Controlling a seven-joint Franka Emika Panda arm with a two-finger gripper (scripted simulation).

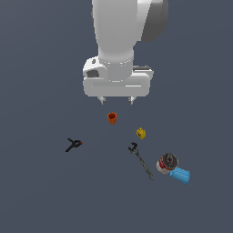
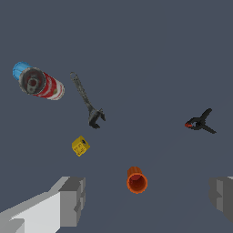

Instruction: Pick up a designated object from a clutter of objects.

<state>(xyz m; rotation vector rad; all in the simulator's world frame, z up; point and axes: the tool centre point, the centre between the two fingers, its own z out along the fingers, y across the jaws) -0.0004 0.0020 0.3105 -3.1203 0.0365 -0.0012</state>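
Observation:
The red and white tin can (image 1: 166,164) with dark metal ends stands upright at the exterior view's lower right, touching the light-blue object (image 1: 180,175). In the wrist view the can (image 2: 43,85) lies far from the fingers, with the blue object (image 2: 19,70) behind it. My gripper (image 1: 117,100) hangs open and empty high above the floor, over the small orange cup (image 1: 112,118). Its two grey fingertips (image 2: 73,200) show wide apart in the wrist view, with the cup (image 2: 136,180) between them.
A yellow block (image 1: 140,133) and a long black wrench (image 1: 141,160) lie between the cup and the can. A black red-tipped clamp (image 1: 73,144) lies at the exterior view's left. All rest on a flat dark grey floor.

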